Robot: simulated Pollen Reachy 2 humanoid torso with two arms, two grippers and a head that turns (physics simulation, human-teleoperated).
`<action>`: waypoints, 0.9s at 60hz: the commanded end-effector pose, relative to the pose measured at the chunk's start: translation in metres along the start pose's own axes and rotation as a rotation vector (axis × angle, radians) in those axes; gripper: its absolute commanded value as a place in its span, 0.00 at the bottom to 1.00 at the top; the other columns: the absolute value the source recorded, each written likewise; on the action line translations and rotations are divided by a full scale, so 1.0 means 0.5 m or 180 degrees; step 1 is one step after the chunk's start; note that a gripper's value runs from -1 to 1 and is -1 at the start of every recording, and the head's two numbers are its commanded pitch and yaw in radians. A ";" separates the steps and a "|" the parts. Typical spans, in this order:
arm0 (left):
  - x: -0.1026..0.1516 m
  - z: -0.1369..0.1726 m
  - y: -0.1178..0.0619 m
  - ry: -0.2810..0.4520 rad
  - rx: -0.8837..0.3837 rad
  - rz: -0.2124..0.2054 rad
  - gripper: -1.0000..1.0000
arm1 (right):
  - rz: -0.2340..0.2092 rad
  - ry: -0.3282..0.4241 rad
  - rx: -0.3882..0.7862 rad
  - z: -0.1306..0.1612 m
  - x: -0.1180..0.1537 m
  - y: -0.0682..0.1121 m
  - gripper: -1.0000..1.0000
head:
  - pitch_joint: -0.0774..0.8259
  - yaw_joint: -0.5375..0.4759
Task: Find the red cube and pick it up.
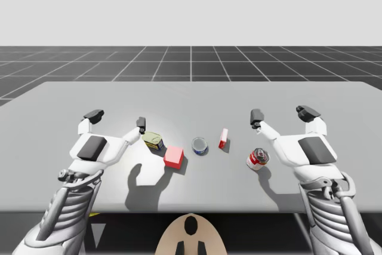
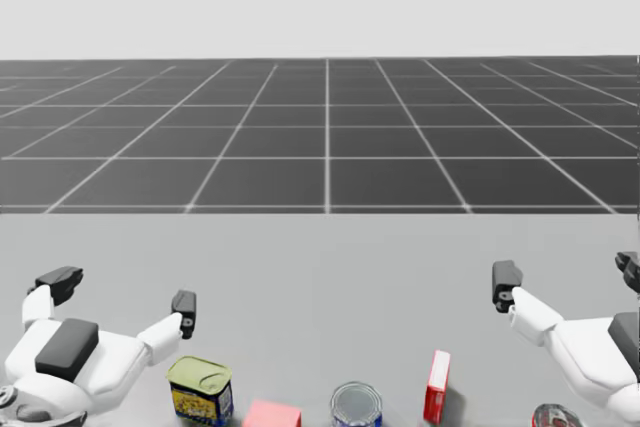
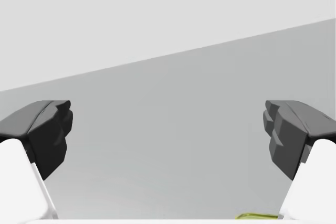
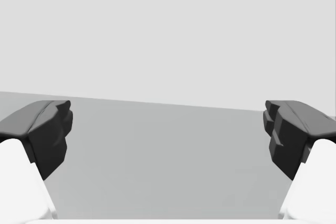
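Wide open and empty, my left gripper point(image 1: 117, 118) and right gripper point(image 1: 282, 113) hover over the grey table point(image 1: 191, 100). The small solid red cube point(image 1: 173, 157), just beside the squat yellow tin point(image 1: 153, 141), looks rigid and light: pinch opposite flat faces.

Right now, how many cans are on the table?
3: a yellow can just left of the red cube, a blue can right of it, a red-and-white can furthest right. None looks hidden.
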 end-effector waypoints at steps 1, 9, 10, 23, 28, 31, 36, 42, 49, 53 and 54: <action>0.000 -0.001 0.001 0.0001 0.0004 -0.0001 0.00 | 0.0007 0.0001 0.0001 -0.001 0.000 0.000 0.00 | 0.45 0.55; -0.001 -0.002 0.002 0.0004 0.0007 -0.0003 0.00 | 0.0021 -0.0001 0.0019 -0.001 0.000 0.000 0.00 | 0.56 0.56; -0.001 -0.002 0.002 0.0004 0.0007 -0.0004 0.00 | 0.0030 -0.0002 0.0023 -0.001 0.000 0.000 0.00 | 0.58 0.56; -0.001 -0.002 0.001 0.0010 0.0006 -0.0011 0.00 | 0.0041 0.0011 0.0043 0.000 0.000 0.000 0.00 | 0.72 0.59; -0.001 -0.002 0.001 0.0013 0.0002 -0.0015 0.00 | 0.0049 0.0022 0.0058 0.000 0.000 0.001 0.00 | 0.79 0.60; -0.001 -0.002 0.000 0.0015 -0.0001 -0.0016 0.00 | 0.0055 0.0029 0.0066 0.000 0.000 0.001 0.00 | 0.82 0.61; -0.001 -0.002 0.000 0.0016 -0.0007 -0.0017 0.00 | 0.0056 0.0042 0.0077 0.000 0.000 0.002 0.00 | 0.86 0.62; -0.001 -0.003 0.000 0.0017 -0.0012 -0.0016 0.00 | 0.0059 0.0052 0.0086 0.001 0.000 0.003 0.00 | 0.89 0.63; 0.000 -0.003 -0.001 0.0017 -0.0007 0.0005 0.00 | 0.0058 0.0060 0.0094 0.002 -0.001 0.006 0.00 | 0.89 0.64; 0.004 0.000 -0.001 0.0017 -0.0011 0.0065 0.00 | 0.0061 0.0063 0.0093 0.002 -0.001 0.006 0.00 | 0.89 0.64; 0.006 0.002 -0.001 0.0018 -0.0022 0.0088 0.00 | 0.0062 0.0063 0.0093 0.002 -0.001 0.006 0.00 | 0.89 0.64</action>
